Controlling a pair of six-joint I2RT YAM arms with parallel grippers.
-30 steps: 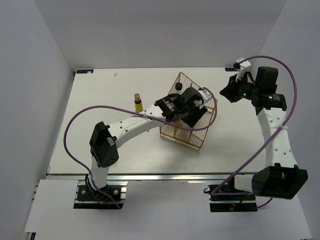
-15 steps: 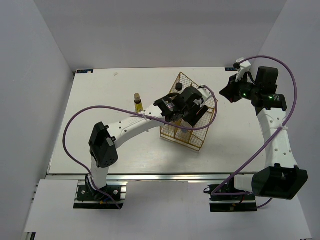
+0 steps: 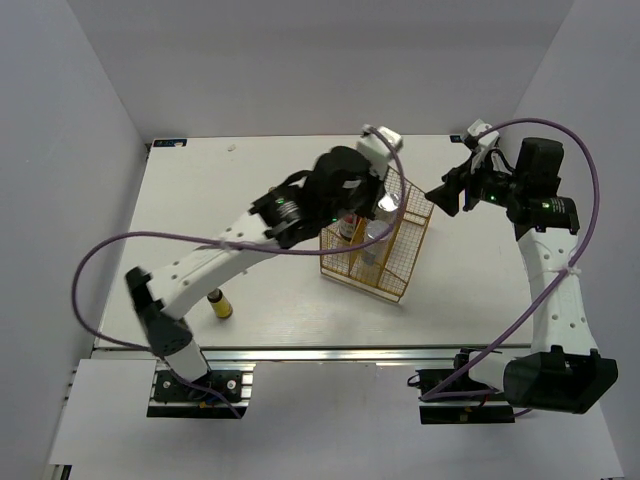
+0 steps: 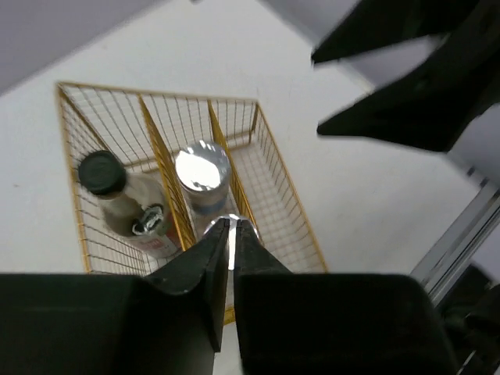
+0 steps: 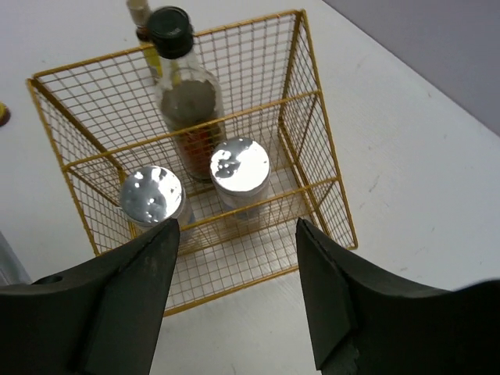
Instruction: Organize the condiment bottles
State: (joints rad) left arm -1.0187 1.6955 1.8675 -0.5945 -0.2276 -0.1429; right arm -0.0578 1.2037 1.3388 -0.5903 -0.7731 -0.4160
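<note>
The gold wire basket [image 3: 362, 283] holds a tall clear bottle with a red label [image 5: 183, 86] and two white bottles with silver lids [image 5: 239, 166] [image 5: 151, 195]. One amber bottle [image 3: 218, 303] stands on the table at the near left. Another small bottle [image 5: 139, 16] pokes up behind the basket in the right wrist view. My left gripper [image 4: 232, 221] hangs shut and empty over the basket [image 4: 156, 92], high above the silver lids [image 4: 201, 168]. My right gripper [image 5: 234, 225] is open and empty above the basket's right side [image 5: 336, 180].
Both grippers hover close together over the basket, the left gripper [image 3: 372, 192] coming in from the left and the right gripper [image 3: 445, 195] from the right. White walls enclose the table on three sides. A metal rail [image 3: 330, 352] runs along the near edge.
The left arm has swung its elbow out to the left, and its gripper has shut. The right gripper has opened and moved towards the basket. An amber bottle now stands at the near left.
</note>
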